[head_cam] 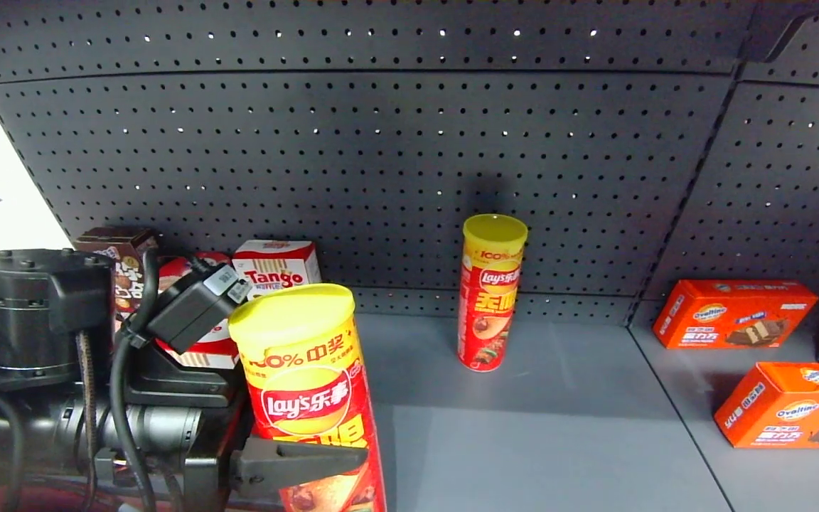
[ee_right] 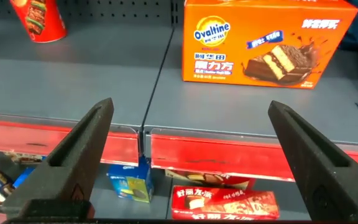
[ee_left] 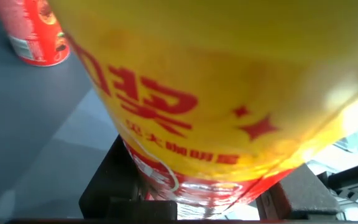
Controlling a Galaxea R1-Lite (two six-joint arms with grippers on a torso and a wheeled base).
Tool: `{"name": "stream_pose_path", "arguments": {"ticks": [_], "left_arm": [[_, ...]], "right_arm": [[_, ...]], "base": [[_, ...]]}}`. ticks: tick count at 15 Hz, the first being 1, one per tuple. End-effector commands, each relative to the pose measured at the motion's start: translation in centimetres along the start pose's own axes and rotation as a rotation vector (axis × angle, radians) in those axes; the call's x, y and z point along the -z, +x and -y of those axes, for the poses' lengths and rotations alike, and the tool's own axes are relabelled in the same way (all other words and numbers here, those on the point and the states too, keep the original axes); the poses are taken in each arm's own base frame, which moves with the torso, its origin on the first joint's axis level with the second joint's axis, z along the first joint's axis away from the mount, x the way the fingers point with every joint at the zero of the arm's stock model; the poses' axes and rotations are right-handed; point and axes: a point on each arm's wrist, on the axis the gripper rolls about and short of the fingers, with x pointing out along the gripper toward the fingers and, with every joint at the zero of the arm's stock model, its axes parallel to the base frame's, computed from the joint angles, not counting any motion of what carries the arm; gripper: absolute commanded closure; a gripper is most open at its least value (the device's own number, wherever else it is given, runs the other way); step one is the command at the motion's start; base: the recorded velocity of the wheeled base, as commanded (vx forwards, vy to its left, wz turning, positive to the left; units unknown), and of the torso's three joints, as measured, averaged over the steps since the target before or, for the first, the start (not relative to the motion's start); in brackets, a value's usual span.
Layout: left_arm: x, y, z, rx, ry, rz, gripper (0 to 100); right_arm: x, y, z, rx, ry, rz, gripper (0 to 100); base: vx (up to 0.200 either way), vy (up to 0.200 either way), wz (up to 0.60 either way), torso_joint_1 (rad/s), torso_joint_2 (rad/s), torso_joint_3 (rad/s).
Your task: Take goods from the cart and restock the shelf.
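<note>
My left gripper point(head_cam: 317, 462) is shut on a chips can point(head_cam: 310, 384) with a yellow lid and a red and yellow body, held upright over the left front of the grey shelf point(head_cam: 559, 441). The left wrist view shows this can point(ee_left: 229, 81) very close, with dark fingers point(ee_left: 107, 186) either side of its lower part. A second, matching chips can point(head_cam: 491, 291) stands upright near the pegboard back wall, apart from the held one. My right gripper point(ee_right: 191, 106) is open and holds nothing, in front of the shelf's red edge strip point(ee_right: 229, 152), facing an orange box point(ee_right: 266, 43).
A red and white wafer box point(head_cam: 278, 267) and a brown box point(head_cam: 121, 263) stand at the back left behind my left arm. Two orange boxes point(head_cam: 733, 313) point(head_cam: 793, 405) lie on the right bay. Small packs point(ee_right: 225, 202) sit on the lower shelf. Open shelf floor lies between the cans and the divider.
</note>
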Motion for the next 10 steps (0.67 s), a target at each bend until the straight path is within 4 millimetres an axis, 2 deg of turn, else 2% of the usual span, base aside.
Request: {"name": "stream_pose_path", "arguments": {"ticks": [1,10], "left_arm": [[0.05,0.01,0.01,0.001,-0.001,-0.001,100],[0.00,0.01,0.01,-0.002,0.000,0.000,100]], "right_arm": [[-0.01,0.00,0.00,0.000,0.000,0.000,0],[-0.01,0.00,0.00,0.000,-0.001,0.000,0]], "base": [[0.000,0.000,-0.60,-0.002,0.00,0.002],[0.000,0.000,0.00,0.000,0.00,0.000]]}}
